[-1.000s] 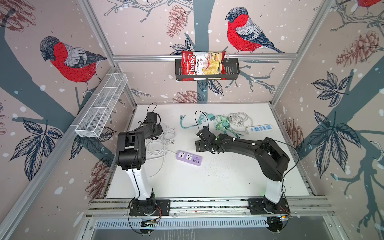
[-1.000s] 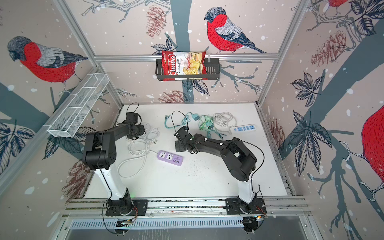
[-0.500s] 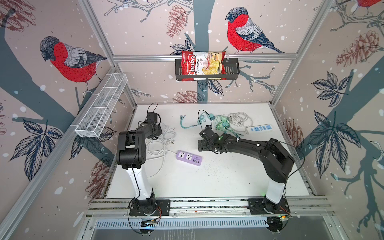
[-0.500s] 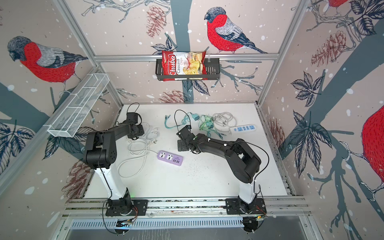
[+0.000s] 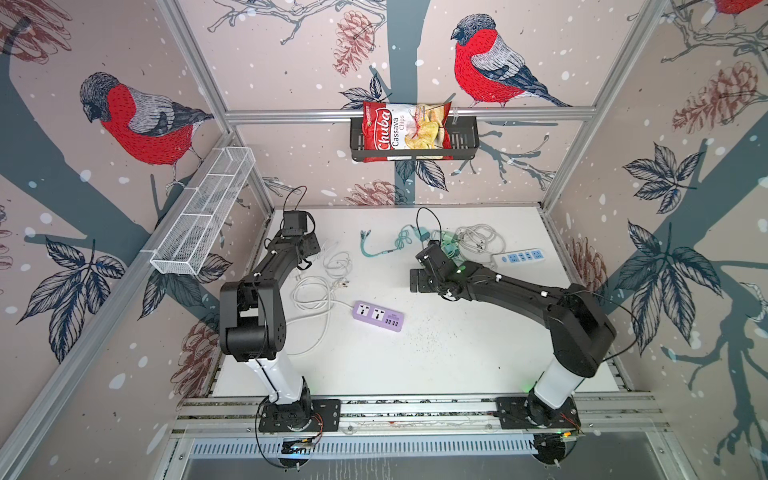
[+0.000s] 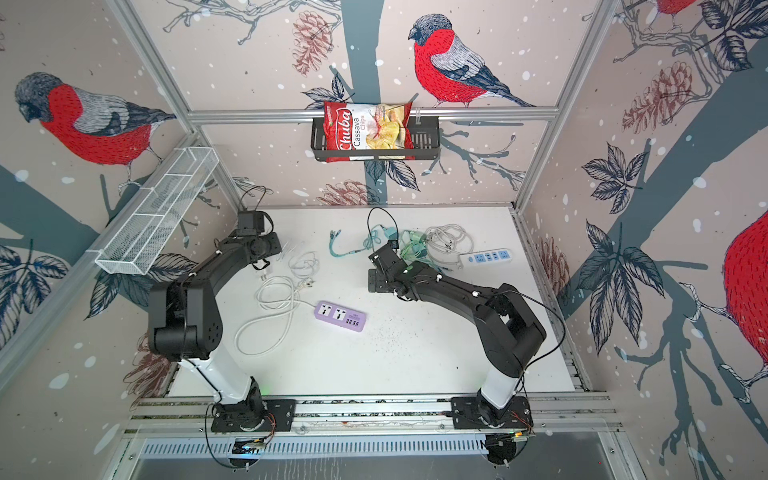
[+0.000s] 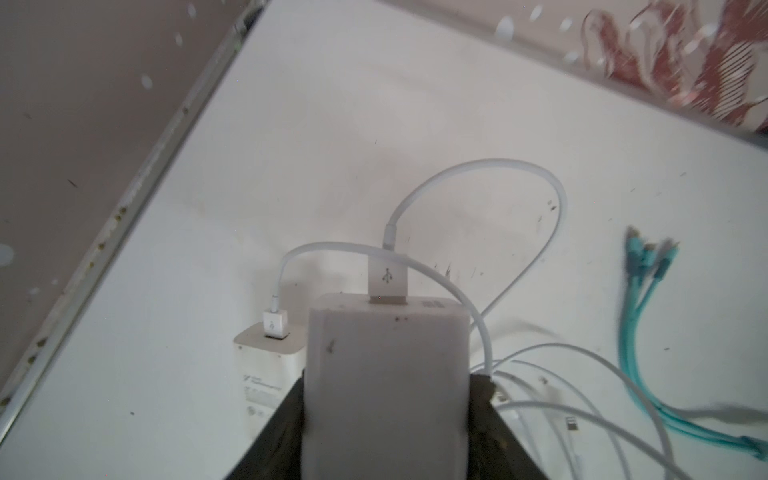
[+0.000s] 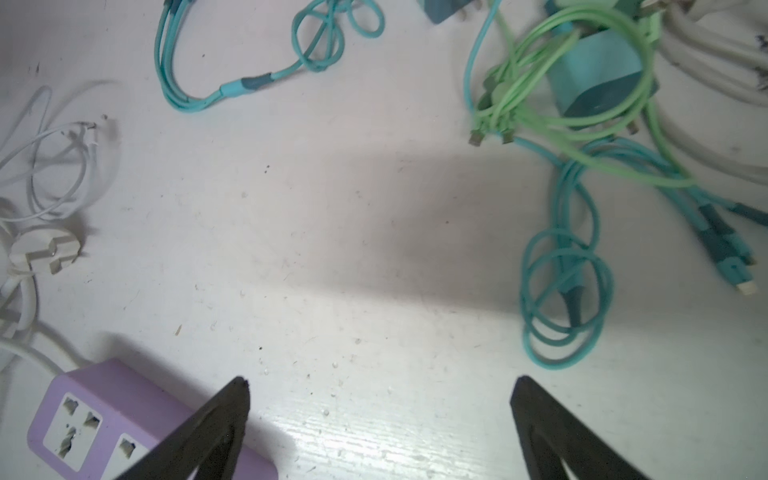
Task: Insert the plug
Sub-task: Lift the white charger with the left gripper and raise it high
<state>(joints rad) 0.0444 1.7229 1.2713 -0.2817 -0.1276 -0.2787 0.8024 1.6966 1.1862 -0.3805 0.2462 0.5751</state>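
The plug [image 7: 386,374] is a white charger block with a white USB cable [image 7: 387,276] in its end. My left gripper [image 7: 390,376] is shut on its sides near the table's back left corner; its prongs are hidden. In both top views the left gripper [image 5: 309,246] [image 6: 272,245] covers the plug. The purple power strip [image 5: 378,316] [image 6: 340,316] [image 8: 104,419] lies mid-table, sockets up. My right gripper [image 8: 380,384] [image 5: 417,280] hangs open and empty over bare table, just right of the strip.
A second white charger [image 7: 266,357] lies beside the held one. Thin white cables [image 5: 336,262] and the strip's three-pin plug [image 8: 45,251] lie left of centre. Teal and green cables [image 8: 561,104], a teal charger [image 8: 594,79] and a blue-white power strip [image 5: 519,257] crowd the back right.
My left gripper has closed on the white plug. The right gripper has drifted a little to the right, still open.
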